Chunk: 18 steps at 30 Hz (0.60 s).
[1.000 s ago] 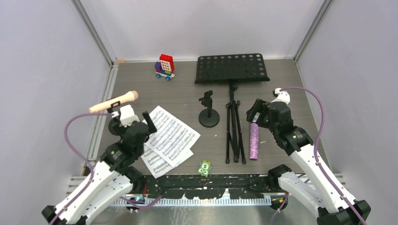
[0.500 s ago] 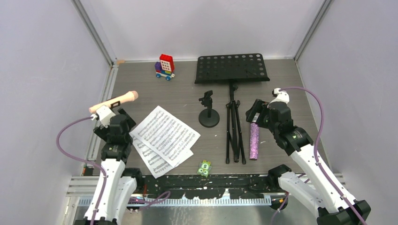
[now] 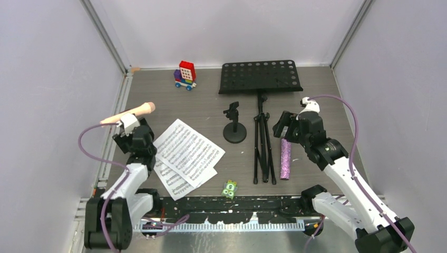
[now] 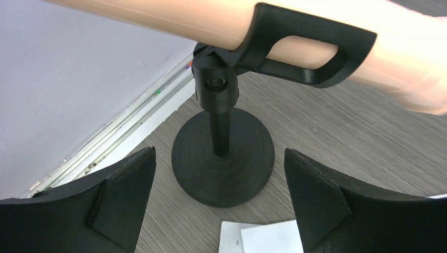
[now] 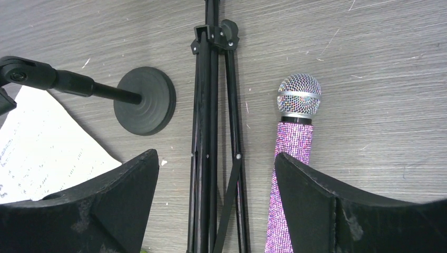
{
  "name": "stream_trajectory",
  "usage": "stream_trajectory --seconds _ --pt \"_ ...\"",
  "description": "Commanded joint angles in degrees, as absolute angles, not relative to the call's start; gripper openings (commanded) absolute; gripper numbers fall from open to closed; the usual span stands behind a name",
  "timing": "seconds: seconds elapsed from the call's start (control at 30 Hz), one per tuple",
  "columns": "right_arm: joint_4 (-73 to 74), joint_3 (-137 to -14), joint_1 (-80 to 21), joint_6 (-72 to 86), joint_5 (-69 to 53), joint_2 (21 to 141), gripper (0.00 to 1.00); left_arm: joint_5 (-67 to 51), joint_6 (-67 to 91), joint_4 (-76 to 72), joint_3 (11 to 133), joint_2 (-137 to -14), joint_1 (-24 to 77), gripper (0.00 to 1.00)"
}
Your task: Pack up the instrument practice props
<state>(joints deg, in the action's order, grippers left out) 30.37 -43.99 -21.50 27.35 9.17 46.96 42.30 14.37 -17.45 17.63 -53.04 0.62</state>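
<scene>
The pink microphone (image 3: 130,113) is held in the clip of a short black round-based mic mount (image 4: 226,174), which stands near the left edge of the table (image 3: 327,105). The microphone is tilted in the clip, with its thicker end turned toward the middle of the table. The left gripper (image 4: 219,158) is set low in front of this mount. Its jaws are spread wide, one finger is seen on either side of the round base, and neither is seen to touch it. A corner of white paper is visible on the table just before the base.

The white sheet-music pages (image 3: 187,153) are laid overlapping in the near left part of the table, just to the right of the left gripper. A second mic mount (image 3: 234,128), with nothing in its clip, is stood upright near the middle.

The music stand is laid flat. Its black perforated music desk (image 3: 261,77) is placed by the far edge, right of centre, and its folded tripod legs (image 3: 262,147) are stretched toward the near edge. The purple-glitter microphone (image 5: 295,137) is laid just right of the legs and parallel to them, with its silver mesh head turned toward the far edge.

The right gripper (image 5: 216,158) is held above the legs with its jaws spread wide and nothing pinched. In the wrist view the legs are seen between the fingers, and the microphone's handle is partly hidden by the right finger.

A red-blue toy brick vehicle (image 3: 185,75) is stood by the far edge, left of the music desk. A small green square piece with round dots (image 3: 229,188) is seen close to the near edge.
</scene>
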Motion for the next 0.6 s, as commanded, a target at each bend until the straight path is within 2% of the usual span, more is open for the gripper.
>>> stream_trajectory --seconds 0.0,0.33,0.57 --pt "27.83 -47.39 -21.26 25.47 9.01 48.23 0.85 50.17 7.06 -35.74 18.46 -59.93 0.26 0.93" --pt "27.51 -48.17 -21.22 25.02 6.51 50.69 0.85 50.85 -0.60 -57.88 17.32 -72.00 -2.72 0.93" --pt "27.00 -48.25 -21.26 25.40 5.13 52.07 0.85 47.93 -2.49 -61.91 19.44 -78.21 -7.69 0.90"
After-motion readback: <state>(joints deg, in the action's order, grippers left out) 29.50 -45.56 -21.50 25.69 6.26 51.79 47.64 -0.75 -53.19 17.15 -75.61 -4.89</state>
